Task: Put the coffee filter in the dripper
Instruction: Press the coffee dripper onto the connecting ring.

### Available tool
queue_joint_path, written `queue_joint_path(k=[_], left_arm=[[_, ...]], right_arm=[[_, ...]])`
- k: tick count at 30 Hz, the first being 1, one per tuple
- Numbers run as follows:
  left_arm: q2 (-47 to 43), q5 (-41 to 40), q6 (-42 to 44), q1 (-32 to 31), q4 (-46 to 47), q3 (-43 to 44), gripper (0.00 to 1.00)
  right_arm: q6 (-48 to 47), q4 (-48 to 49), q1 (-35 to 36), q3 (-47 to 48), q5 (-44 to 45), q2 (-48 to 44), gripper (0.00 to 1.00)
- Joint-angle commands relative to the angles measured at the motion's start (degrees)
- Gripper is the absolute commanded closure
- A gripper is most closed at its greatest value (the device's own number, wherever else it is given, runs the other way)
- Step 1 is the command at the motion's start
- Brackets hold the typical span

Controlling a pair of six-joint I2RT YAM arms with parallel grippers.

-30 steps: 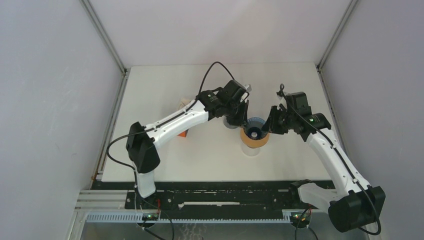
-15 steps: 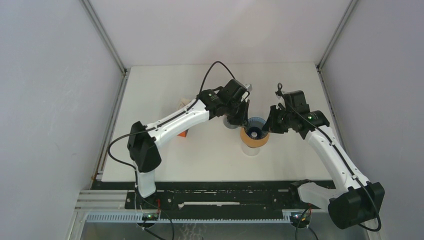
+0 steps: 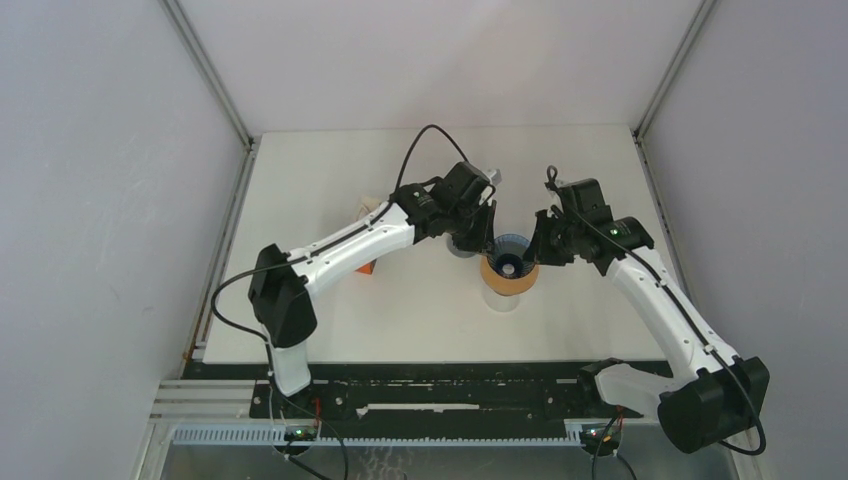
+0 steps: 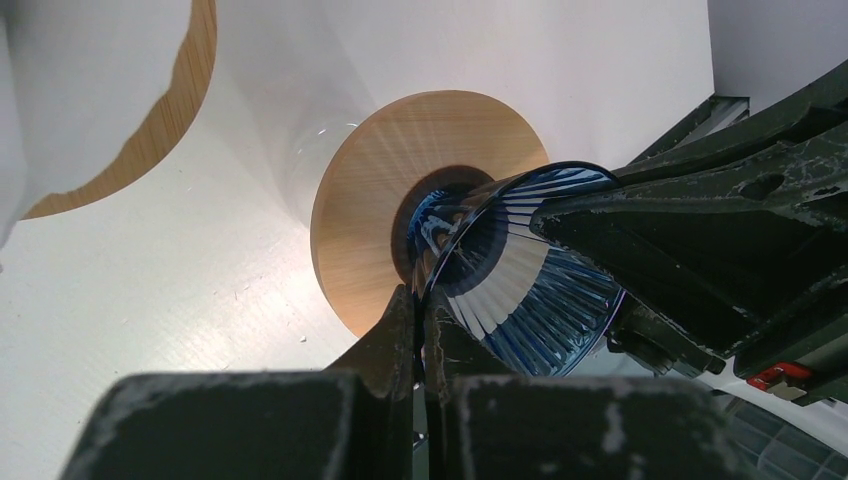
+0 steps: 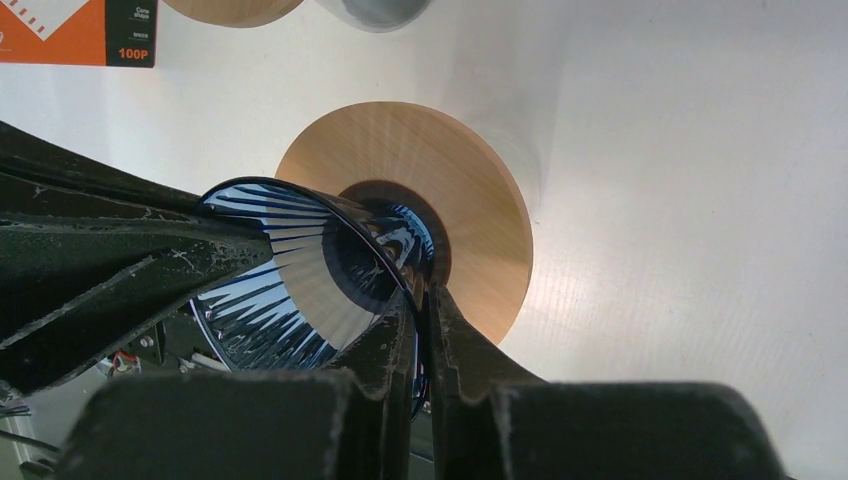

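Top: dripper (image 3: 512,257) sits mid-table (image 3: 400,320), a blue ribbed cone on a wooden disc (image 3: 506,282) over a clear vessel. left gripper (image 3: 486,238) is at its left rim and right gripper (image 3: 536,250) at its right rim, one arm on each side

Left wrist: left fingers clenched, tips pressed together with the thin dripper rim nipped between them. Wooden disc is behind the cone and the right gripper's black fingers are on the opposite rim. Pale fan-shaped patch (image 4: 497,278) on the inner wall, between the blue ribs. Cannot tell if that is the coffee filter or just glare

Right wrist: right fingers also closed onto the rim, the glass edge running into the slit between the tips. Same pale patch inside the cone. Orange box (image 5: 60,35) marked "Cone shape 100P" is at top left, with a grey cup (image 5: 375,10) at the top edge, both apart from the dripper
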Motion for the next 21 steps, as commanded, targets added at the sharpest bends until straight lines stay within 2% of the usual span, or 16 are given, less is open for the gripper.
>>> queue_joint_path(k=[1, 21], left_arm=[[2.1, -2.3, 3.0, -1.0, -5.5, -3.9, 1.00], [2.1, -8.0, 4.3, -3.3, -5.5, -6.0, 1.00]], right_arm=[[-1.5, -2.3, 1.4, -0.8, 4.4, 2.3, 1.00], [-0.4, 0.1, 3.3, -6.6, 6.0, 0.6, 1.00]])
